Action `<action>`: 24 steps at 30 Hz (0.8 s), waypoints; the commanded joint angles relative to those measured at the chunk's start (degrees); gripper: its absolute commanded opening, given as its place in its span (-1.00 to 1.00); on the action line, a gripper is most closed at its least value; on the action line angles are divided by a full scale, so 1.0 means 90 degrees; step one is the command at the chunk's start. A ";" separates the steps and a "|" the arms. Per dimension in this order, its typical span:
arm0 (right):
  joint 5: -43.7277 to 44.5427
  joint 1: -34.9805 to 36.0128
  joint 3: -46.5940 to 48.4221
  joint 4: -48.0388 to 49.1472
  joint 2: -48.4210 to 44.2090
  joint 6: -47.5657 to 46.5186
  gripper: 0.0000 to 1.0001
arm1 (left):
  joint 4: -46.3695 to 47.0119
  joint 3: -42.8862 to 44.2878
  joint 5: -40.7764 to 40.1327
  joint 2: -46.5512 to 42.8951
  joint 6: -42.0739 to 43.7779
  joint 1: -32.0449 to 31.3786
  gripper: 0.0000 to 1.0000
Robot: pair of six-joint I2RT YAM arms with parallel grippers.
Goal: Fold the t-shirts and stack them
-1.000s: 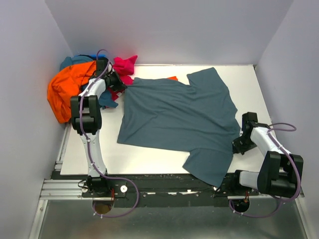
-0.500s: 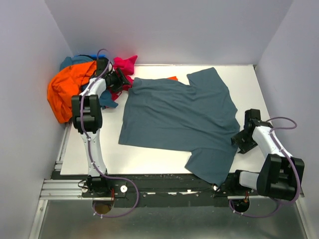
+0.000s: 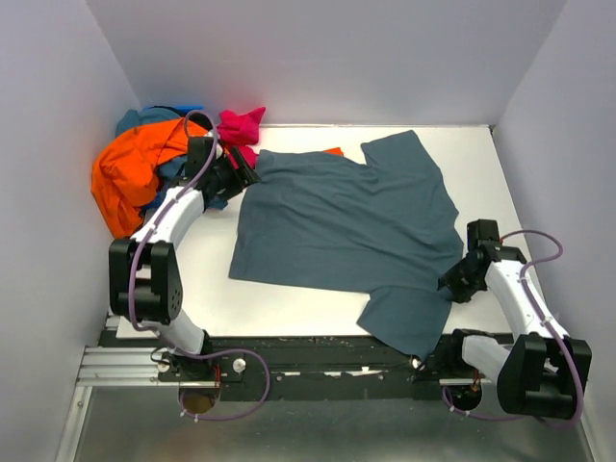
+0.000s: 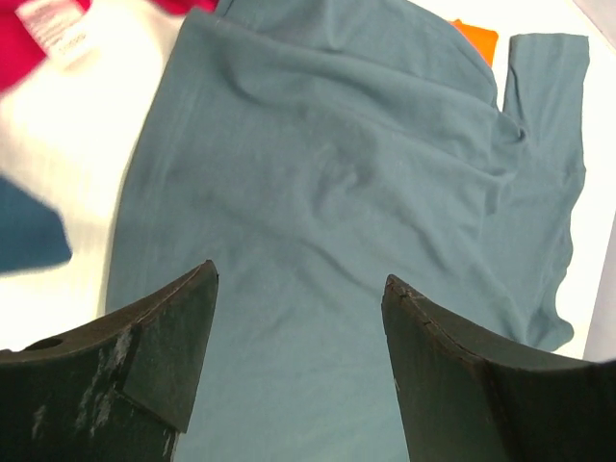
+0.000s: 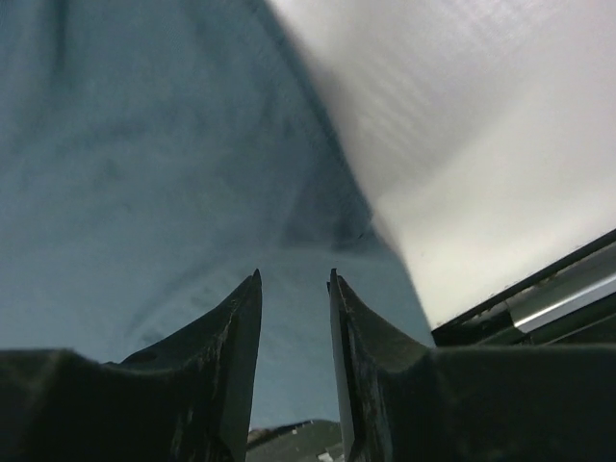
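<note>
left wrist: label point(image 4: 60, 37) on magenta shirt point(image 4: 12, 56) | top external: orange shirt point(image 3: 127, 175) heaped

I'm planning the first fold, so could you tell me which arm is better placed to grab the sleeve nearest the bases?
Right, probably: the right gripper is open at the edge of the blue-grey t-shirt, beside that sleeve, while the left gripper is open at its far left corner.

Your left arm point(image 3: 168, 217) is bowing out toward 9 o'clock and reaching up to 11 o'clock, its left gripper point(image 4: 298, 279) pointing toward 3 o'clock with jaws standing wide apart. Your right arm point(image 3: 515, 294) is folding at 4 o'clock, its right gripper point(image 5: 294, 279) pointing toward 8 o'clock, jaws standing narrowly apart.
</note>
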 commanded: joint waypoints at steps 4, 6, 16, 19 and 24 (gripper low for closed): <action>-0.1019 0.1069 0.0027 0.0238 -0.0702 -0.0588 -0.10 | 0.0180 -0.1705 -0.0961 -0.1478 -0.0553 0.0004 0.60; -0.0874 0.1479 0.0221 0.0182 -0.0654 -0.0618 -0.08 | 0.0161 -0.2222 -0.0980 -0.1869 -0.0641 -0.0006 0.59; -0.0746 0.2838 0.0311 0.0386 -0.0302 -0.0580 -0.03 | -0.1264 -0.3825 -0.2074 -0.4174 -0.1218 -0.0016 0.37; -0.0775 0.2868 0.0155 0.0561 -0.0302 -0.0492 -0.03 | -0.1518 -0.4041 -0.2123 -0.4380 -0.1169 -0.0016 0.32; -0.0630 0.2868 0.0095 0.0582 -0.0448 -0.0316 -0.03 | -0.1569 -0.4333 -0.2134 -0.4293 -0.1169 -0.0016 0.16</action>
